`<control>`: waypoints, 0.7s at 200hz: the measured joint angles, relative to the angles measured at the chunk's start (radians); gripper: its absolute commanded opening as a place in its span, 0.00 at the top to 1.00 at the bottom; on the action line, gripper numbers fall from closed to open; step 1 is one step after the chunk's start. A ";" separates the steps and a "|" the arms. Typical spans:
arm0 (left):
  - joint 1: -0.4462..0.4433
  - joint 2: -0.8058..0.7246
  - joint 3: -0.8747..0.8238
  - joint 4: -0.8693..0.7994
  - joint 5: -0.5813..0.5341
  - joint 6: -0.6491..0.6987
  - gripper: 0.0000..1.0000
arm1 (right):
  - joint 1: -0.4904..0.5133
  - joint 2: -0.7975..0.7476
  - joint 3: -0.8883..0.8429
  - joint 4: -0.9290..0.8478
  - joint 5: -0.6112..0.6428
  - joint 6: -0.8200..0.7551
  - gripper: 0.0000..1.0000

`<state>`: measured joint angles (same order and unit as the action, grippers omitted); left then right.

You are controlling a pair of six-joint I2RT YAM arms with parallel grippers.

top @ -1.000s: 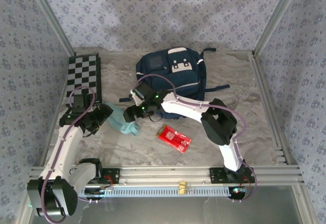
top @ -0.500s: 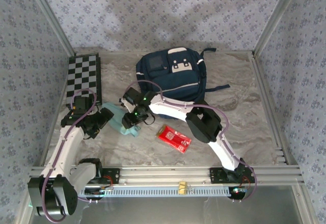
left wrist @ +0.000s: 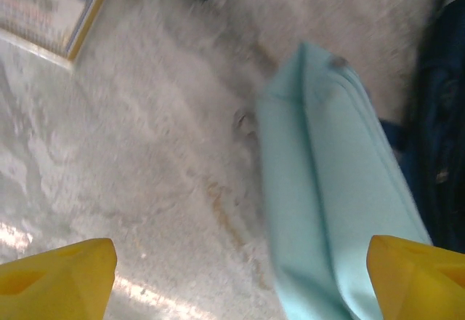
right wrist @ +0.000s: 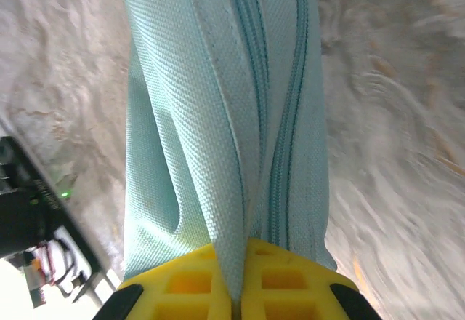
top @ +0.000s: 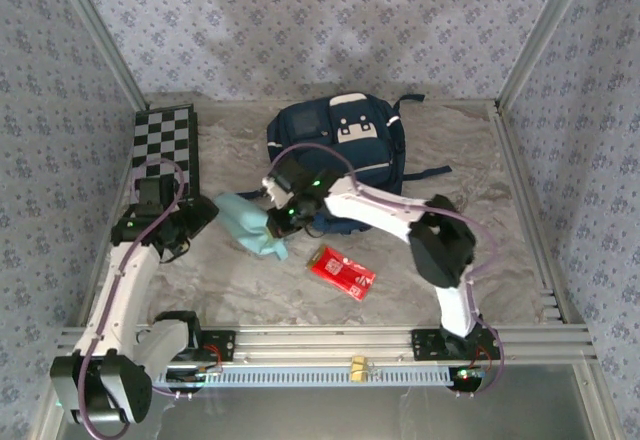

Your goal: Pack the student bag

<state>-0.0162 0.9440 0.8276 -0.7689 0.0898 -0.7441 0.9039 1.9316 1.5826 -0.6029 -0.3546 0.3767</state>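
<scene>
Pouch (top: 248, 228) clamped in right gripper (top: 279, 221) near student bag (top: 340, 145), left gripper (top: 203, 216) splayed beside

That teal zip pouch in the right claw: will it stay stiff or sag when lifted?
Likely floppy: the pouch is woven fabric, creased where the right claw pinches a fold. It will probably dangle and swing. The coarse weave should grip well, so slipping seems unlikely.

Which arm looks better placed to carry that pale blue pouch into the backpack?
The right. The right tool is clamped shut on the pouch, close beside the backpack; the left tool hangs open, holding nothing.
</scene>
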 measured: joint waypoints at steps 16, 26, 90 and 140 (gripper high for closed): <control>-0.019 -0.001 0.049 0.008 -0.027 0.030 0.15 | -0.056 -0.119 -0.061 -0.001 -0.002 0.014 1.00; -0.043 0.000 0.071 0.018 -0.042 0.054 0.16 | -0.097 -0.188 -0.093 -0.001 -0.001 0.027 1.00; -0.333 0.199 0.129 0.241 -0.121 0.288 0.17 | -0.393 -0.566 -0.269 -0.120 0.024 0.114 1.00; -0.597 0.524 0.310 0.375 -0.192 0.578 0.17 | -0.628 -0.731 -0.349 -0.245 0.024 0.154 1.00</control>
<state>-0.6136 1.4677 1.1378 -0.3939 -0.1020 -0.1658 0.2760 1.2003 1.2339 -0.8478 -0.3302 0.5304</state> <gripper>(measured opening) 0.831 0.072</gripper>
